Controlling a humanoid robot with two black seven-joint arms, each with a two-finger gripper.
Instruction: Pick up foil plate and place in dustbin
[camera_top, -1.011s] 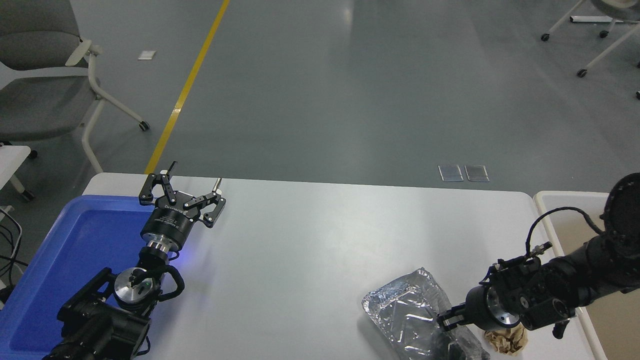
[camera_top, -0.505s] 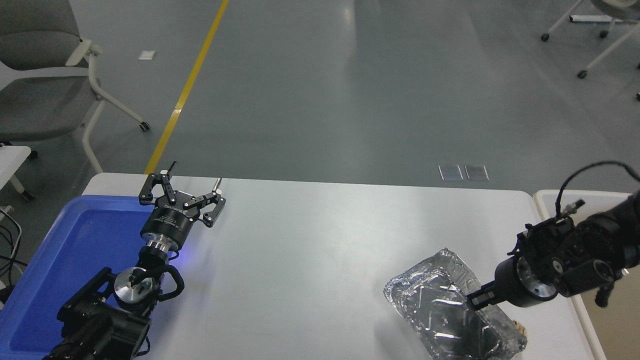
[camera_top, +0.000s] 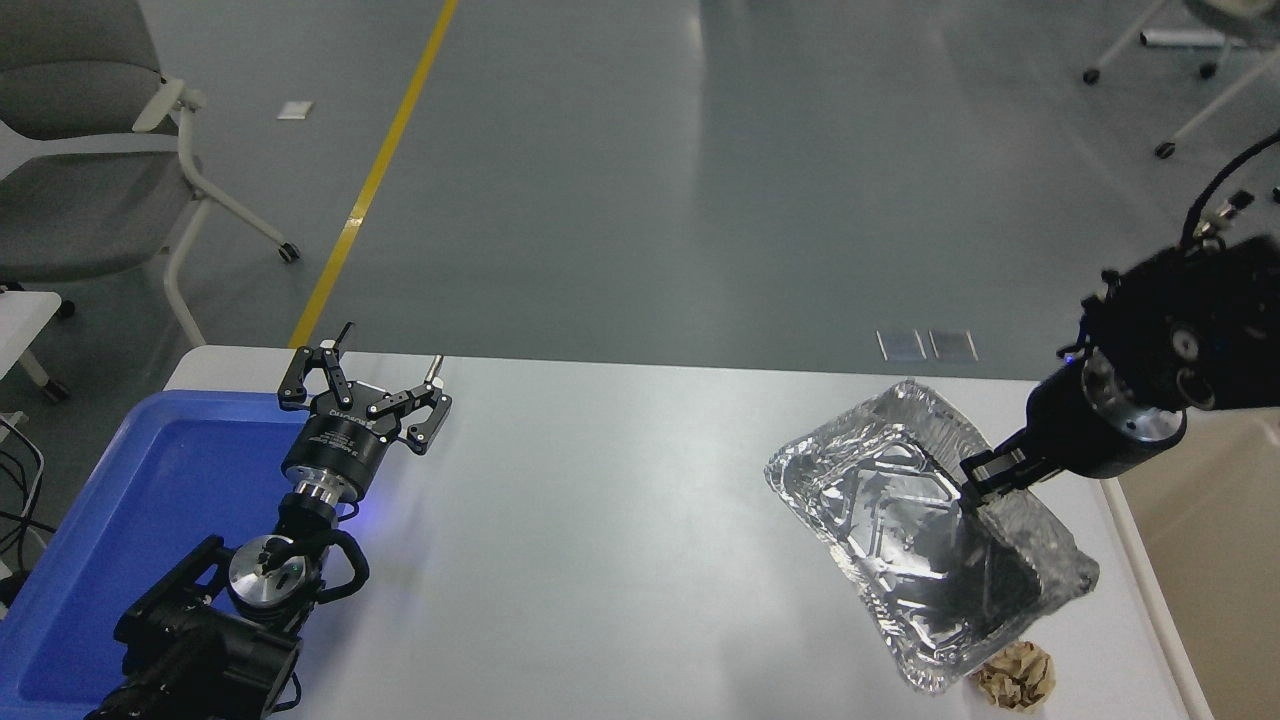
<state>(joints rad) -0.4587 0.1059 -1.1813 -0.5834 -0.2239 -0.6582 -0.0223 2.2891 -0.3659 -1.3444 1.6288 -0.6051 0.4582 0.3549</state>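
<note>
Right gripper (camera_top: 978, 483) clamped on the plate (camera_top: 900, 520) at its right rim, fingers pinched on the foil. Plate hangs tilted below-left of the gripper, off the table (camera_top: 620, 520), open side facing the camera. Bin (camera_top: 1215, 560) sits just right of and below the gripper. Paper ball (camera_top: 1017, 676) on the table under the plate's near corner. Left gripper (camera_top: 385, 375) parked far left, fingers spread, holding nothing, by the blue tray (camera_top: 130, 500).
</note>
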